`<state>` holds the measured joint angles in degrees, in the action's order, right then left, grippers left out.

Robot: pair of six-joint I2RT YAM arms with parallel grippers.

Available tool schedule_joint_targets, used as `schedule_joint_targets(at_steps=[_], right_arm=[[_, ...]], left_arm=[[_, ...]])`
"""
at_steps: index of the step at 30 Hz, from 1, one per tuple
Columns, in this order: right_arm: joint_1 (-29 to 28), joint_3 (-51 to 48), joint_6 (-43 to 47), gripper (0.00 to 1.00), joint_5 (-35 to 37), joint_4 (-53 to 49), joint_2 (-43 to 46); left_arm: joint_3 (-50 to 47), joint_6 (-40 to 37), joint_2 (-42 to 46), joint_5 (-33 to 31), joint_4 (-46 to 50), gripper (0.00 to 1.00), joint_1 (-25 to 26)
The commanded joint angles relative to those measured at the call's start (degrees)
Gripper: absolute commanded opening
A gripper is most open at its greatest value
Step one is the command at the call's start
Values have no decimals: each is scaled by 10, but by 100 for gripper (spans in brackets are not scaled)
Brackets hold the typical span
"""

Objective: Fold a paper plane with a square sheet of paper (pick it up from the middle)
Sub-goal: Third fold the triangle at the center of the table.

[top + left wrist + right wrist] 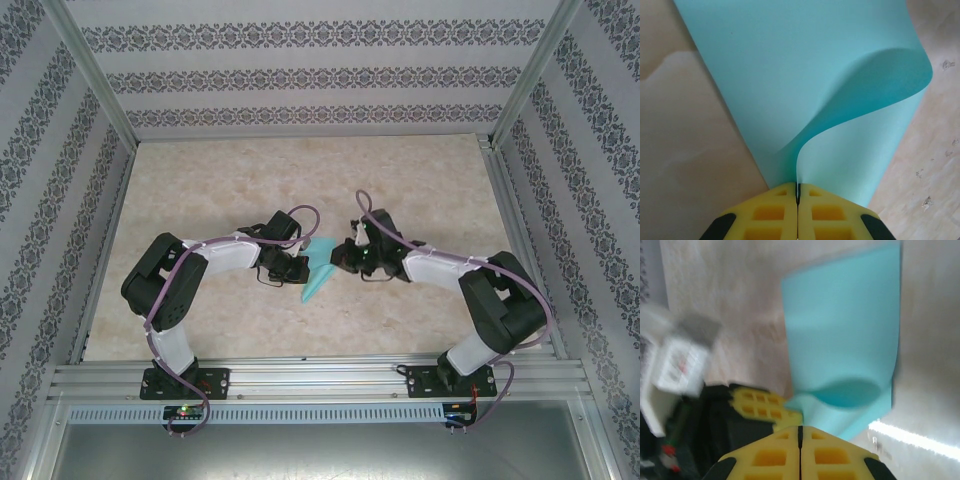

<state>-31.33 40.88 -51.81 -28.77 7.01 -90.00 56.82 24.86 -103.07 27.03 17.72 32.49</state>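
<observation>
"So, where is the sheet of paper (318, 268)?" asks Mia.

"It is in the middle of the table (200, 190), right between the two arms," says Ben; "it is turquoise blue; from above it looks like a thin slanted strip, wider at the far end and pointed at the near end."

"What is the left gripper (798, 189) doing?"

"Its yellow fingers (772, 212) are pressed tight together; one edge of the paper goes into the crack between them, so it pinches the paper; that pinched part stands up and bends over in a soft curl; the rest of the paper looks flat on the table under it."

"And the right gripper (800, 429)?"

"Its yellow fingers are pressed together too; the paper sits just past the tips, and the near corner seems to touch them; the picture from that wrist is blurry, so nobody can tell if any paper is caught between them."

"Are the two grippers close to each other?"

"Yes; from above they face each other, one on each side of the paper; the right wrist camera shows the left gripper's yellow fingers just to the left of its own, beside the near corner of the paper."

"What is around the table?"

"Walls (300, 60) with a flowery striped pattern stand on three sides; a metal rail (320, 375) runs along the near edge, and both arms are fixed to it."
</observation>
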Motion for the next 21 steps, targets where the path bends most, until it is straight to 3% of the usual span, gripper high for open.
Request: schedule_joint_targets(at_steps=[1, 9, 21], right_arm=[[-38, -44, -74, 5, 27, 89, 30], [-138, -68, -124, 5, 60, 131, 7], [-156, -58, -146, 5, 48, 171, -62]], left_arm=[[-19, 14, -8, -9, -7, 8, -6], [-26, 16, -6, -9, -9, 8, -6], [-29, 11, -10, -5, -9, 8, -6]])
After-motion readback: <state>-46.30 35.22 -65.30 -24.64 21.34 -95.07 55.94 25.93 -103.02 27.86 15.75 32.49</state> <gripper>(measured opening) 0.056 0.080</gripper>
